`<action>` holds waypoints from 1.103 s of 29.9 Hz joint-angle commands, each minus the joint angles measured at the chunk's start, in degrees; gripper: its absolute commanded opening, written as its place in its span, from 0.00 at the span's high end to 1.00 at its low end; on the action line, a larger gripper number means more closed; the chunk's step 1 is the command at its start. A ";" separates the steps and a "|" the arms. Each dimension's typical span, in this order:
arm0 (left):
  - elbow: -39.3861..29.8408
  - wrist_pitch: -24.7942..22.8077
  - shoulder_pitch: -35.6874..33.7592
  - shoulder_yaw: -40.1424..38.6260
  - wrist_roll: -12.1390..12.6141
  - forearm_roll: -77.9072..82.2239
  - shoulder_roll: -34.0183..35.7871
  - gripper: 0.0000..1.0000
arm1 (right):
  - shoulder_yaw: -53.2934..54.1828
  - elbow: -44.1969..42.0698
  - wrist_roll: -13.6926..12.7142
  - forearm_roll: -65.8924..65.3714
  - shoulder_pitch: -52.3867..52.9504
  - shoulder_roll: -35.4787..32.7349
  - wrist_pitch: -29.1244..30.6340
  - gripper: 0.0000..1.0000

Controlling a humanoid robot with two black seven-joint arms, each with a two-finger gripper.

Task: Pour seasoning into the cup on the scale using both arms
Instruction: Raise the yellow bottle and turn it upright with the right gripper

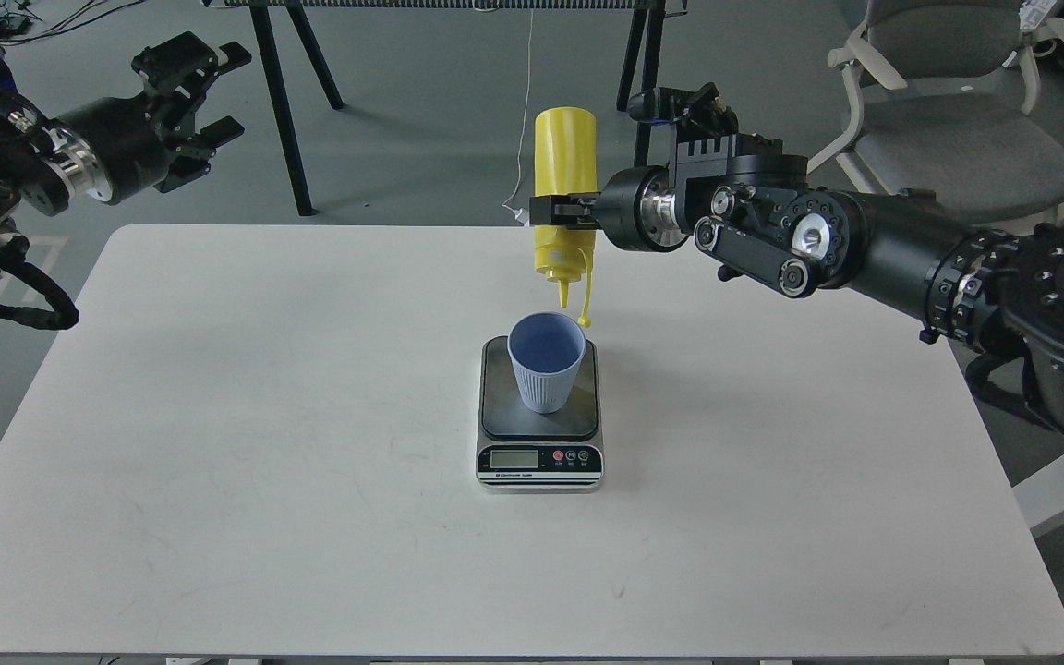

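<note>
**Bottle upended over the cup: keep the nozzle centred**

Head view. The right gripper (558, 211) is clamped across the middle of the yellow bottle (565, 175), which hangs upside down, nozzle pointing straight at the cup (546, 360). The tethered cap dangles just beside the nozzle, close above the cup's far rim. The cup stands upright on the dark platform of the scale (540, 416), which sits near the middle of the table (218, 443). The left gripper (209, 97) is off at the far left, above the table's edge, fingers spread and holding nothing.

As I judge it, pouring is the step in hand. To do it well, hold the nozzle over the cup's mouth rather than its far rim, keep the bottle vertical, and squeeze gently so the stream does not overshoot. Mind that the hanging cap does not touch the rim and tip the cup. The display is too small to read.

Count: one bottle, one cup, one scale, two grippers, one table.
</note>
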 commanded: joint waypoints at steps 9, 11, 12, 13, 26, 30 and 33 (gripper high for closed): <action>0.00 0.00 0.00 0.00 0.00 0.00 0.00 0.01 | 10.31 0.69 0.09 4.94 1.24 0.00 0.66 0.69; 0.00 0.00 0.00 0.09 0.00 0.00 0.00 0.01 | 12.77 1.05 0.09 7.66 0.71 0.00 1.62 0.69; 0.00 0.00 0.00 0.09 0.00 0.00 0.00 0.01 | 14.26 1.22 0.18 9.50 0.45 0.00 2.07 0.69; 0.00 0.00 0.00 0.09 0.00 0.00 0.00 0.01 | 15.41 1.57 0.18 11.17 0.10 -0.87 2.42 0.69; 0.00 0.00 0.00 0.44 0.00 0.09 -0.35 0.01 | 34.40 7.37 -0.35 25.41 -8.25 -16.60 11.88 0.69; 0.00 0.00 0.00 0.53 0.00 0.17 -0.35 0.01 | 37.74 13.77 -0.44 36.56 -11.41 -24.33 11.88 0.69; 0.00 0.00 0.00 0.70 0.00 0.26 -0.35 0.01 | 39.15 19.66 -0.35 42.81 -13.70 -29.96 11.88 0.69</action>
